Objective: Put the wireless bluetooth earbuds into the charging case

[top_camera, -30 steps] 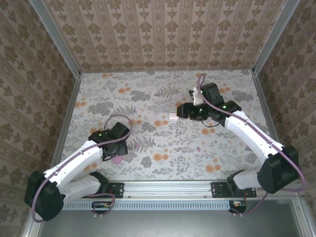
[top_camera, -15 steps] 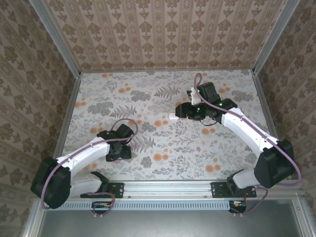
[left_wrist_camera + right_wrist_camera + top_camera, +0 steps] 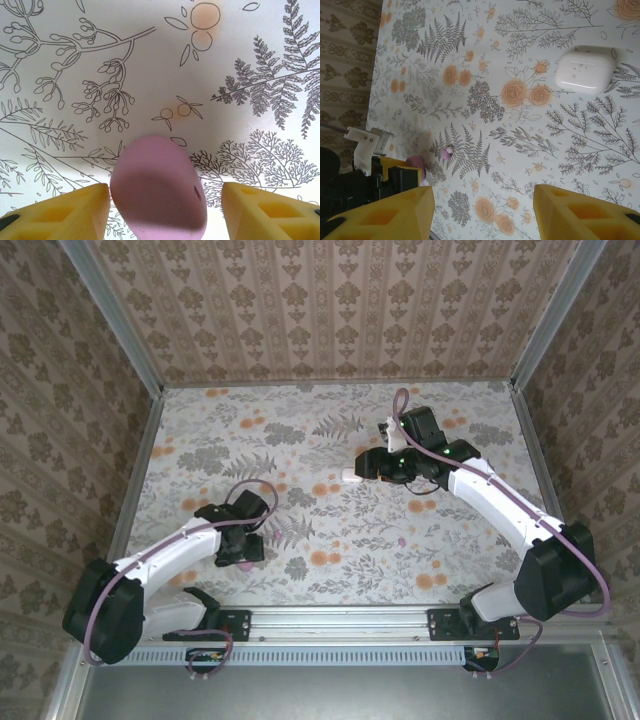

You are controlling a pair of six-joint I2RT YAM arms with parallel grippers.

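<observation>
Left claw point(image 3: 165, 186): mine, half open astride the pink case point(image 3: 157, 192) on the tabletop point(image 3: 150, 65). One pad point(image 3: 65, 210) is just beside the case's flank and the other stands apart from it, so there is no grip on it yet. Right claw point(image 3: 484, 189): mine, open and empty above the tabletop, with the closed white case point(image 3: 585, 72) lying untouched beyond its tips. Pink earbuds point(image 3: 448, 151): two, loose on the tabletop, one between the two cases, nearer the pink one, the other farther right, and outside both.
</observation>
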